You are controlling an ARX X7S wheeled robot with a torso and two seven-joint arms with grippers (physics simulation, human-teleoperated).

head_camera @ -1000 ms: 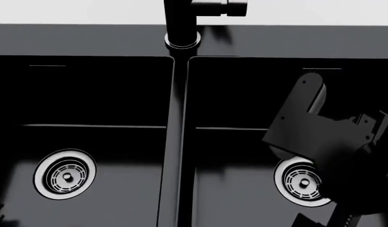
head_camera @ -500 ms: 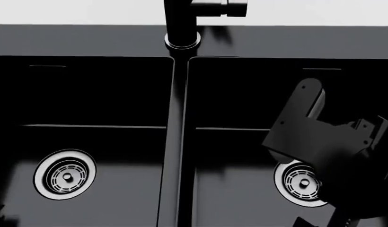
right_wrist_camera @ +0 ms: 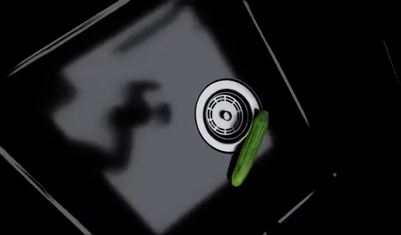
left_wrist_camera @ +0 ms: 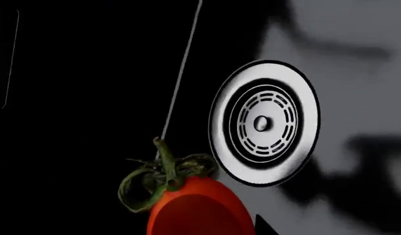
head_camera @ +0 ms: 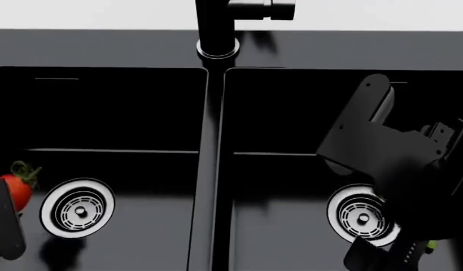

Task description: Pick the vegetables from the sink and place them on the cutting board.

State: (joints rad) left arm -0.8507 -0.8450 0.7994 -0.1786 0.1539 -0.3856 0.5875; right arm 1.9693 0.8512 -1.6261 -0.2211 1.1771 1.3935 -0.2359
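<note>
You are lifting the red oval tomato [head_camera: 15, 191] beside the left steel drain [head_camera: 78, 208], apparently clamped in your left gripper [head_camera: 5, 223], boardward, while your right gripper [head_camera: 382, 257], jaw state untellable, is hanging over the bumpy green cucumber [right_wrist_camera: 250, 147].

Pale countertop strip [head_camera: 103, 14] behind the basins — plain, light grey, unmarked.

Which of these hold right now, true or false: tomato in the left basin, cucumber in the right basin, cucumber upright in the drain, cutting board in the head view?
1. The tomato is at the left basin, beside its drain. True.
2. The cucumber lies by the right basin's drain. True.
3. The cucumber stands upright in the drain. False: it lies flat, overlapping the drain's rim.
4. The cutting board shows in the head view. False: only the sink and faucet show.
</note>
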